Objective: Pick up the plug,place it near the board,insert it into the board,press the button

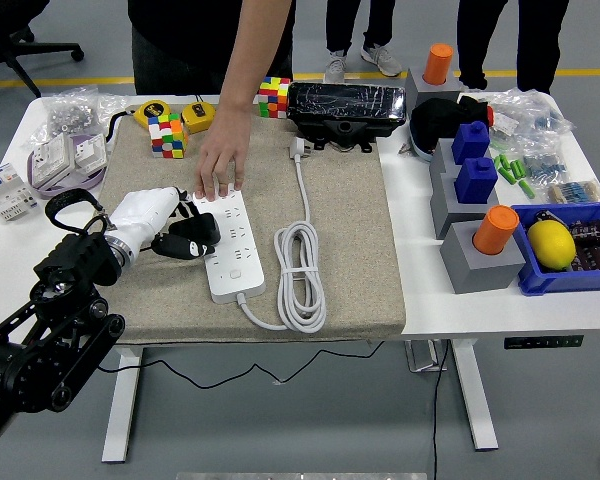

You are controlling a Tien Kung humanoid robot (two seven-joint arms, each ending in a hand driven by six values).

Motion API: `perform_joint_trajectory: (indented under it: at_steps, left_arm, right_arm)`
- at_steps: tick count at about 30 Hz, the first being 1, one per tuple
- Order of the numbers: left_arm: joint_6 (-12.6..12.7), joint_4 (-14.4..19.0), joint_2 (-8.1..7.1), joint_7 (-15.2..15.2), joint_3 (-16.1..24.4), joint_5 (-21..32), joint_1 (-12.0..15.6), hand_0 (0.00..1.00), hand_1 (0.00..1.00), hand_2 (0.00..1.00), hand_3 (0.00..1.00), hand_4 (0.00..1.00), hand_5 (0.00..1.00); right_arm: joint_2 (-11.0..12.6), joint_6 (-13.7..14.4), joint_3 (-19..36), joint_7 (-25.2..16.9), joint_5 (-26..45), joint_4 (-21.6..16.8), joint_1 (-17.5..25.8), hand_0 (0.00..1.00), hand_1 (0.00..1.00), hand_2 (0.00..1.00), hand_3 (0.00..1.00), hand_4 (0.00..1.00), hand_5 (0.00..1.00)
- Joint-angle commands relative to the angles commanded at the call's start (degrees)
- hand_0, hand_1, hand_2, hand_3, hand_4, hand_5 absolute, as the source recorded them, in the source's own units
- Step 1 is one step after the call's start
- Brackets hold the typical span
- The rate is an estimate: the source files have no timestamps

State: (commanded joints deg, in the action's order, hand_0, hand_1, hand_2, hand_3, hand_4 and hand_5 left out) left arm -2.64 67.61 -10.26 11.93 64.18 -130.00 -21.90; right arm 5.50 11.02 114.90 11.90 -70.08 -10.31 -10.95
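Your left hand point(165, 228) is clamped on the black plug point(194, 233), held at the board's point(232, 247) left edge. Sockets sit just right of the hand; board's long axis runs away from you. A person's hand point(220, 165) pins its far end.

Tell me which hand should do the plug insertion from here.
Left. The left hand already holds the black plug right at the left edge of the white power strip, which a person's hand steadies at its far end. The right hand isn't in view.
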Motion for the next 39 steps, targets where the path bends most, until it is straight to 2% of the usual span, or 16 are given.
perform_joint_trajectory:
  at_steps: [5, 6, 11, 12, 17, 18, 23, 39]
  left_arm:
    - [0.0, 0.0, 0.02, -0.5, -0.1, 0.0, -0.1, 0.299, 0.506, 0.528, 0.521, 0.949, 0.123]
    - [0.0, -0.1, 0.02, -0.5, -0.2, 0.0, -0.1, 0.283, 0.423, 0.503, 0.535, 0.979, 0.002]
    - [-1.5, 0.1, -0.05, 0.2, -0.5, 0.0, -0.2, 0.283, 0.423, 0.503, 0.535, 0.979, 0.002]
    - [-1.8, 0.1, -0.06, 0.4, -0.5, 0.0, -0.2, 0.289, 0.319, 0.444, 0.534, 0.969, 0.002]
    - [-2.2, 0.2, -0.06, 1.0, -0.6, 0.0, -0.3, 0.289, 0.319, 0.444, 0.534, 0.969, 0.002]
    - [-2.4, 0.2, -0.08, 1.1, -0.6, 0.0, -0.3, 0.293, 0.279, 0.391, 0.527, 0.943, 0.002]
    - [-2.9, 0.2, -0.05, 1.1, -0.8, 0.0, -0.4, 0.293, 0.279, 0.391, 0.527, 0.943, 0.002]
    - [-2.1, -0.1, -0.08, 0.9, -1.5, 0.0, -0.7, 0.285, 0.253, 0.379, 0.521, 0.935, 0.002]
  right_arm:
    - [0.0, 0.0, -0.1, -0.1, 0.1, 0.0, -0.1, 0.786, 0.694, 0.712, 0.758, 0.998, 0.998]
    - [0.0, 0.0, -0.1, -0.2, 0.1, 0.0, -0.1, 0.786, 0.694, 0.712, 0.758, 0.998, 0.998]
    - [0.1, 0.1, -0.1, -0.1, 0.2, 0.0, -0.2, 0.786, 0.694, 0.712, 0.758, 0.998, 0.998]
    - [0.1, 0.0, -0.1, -0.1, 0.2, 0.0, -0.2, 0.786, 0.694, 0.711, 0.759, 0.998, 0.998]
    - [0.2, 0.0, 0.0, -0.1, 0.2, 0.0, -0.1, 0.786, 0.694, 0.711, 0.759, 0.998, 0.998]
    - [0.2, 0.0, -0.1, -0.1, 0.2, 0.0, -0.1, 0.786, 0.695, 0.711, 0.758, 0.998, 0.998]
    - [0.2, 0.0, 0.0, -0.1, 0.1, 0.0, -0.1, 0.786, 0.695, 0.711, 0.758, 0.998, 0.998]
    - [0.3, 0.2, 0.0, 0.2, 0.0, 0.0, 0.1, 0.785, 0.695, 0.711, 0.758, 0.998, 0.998]
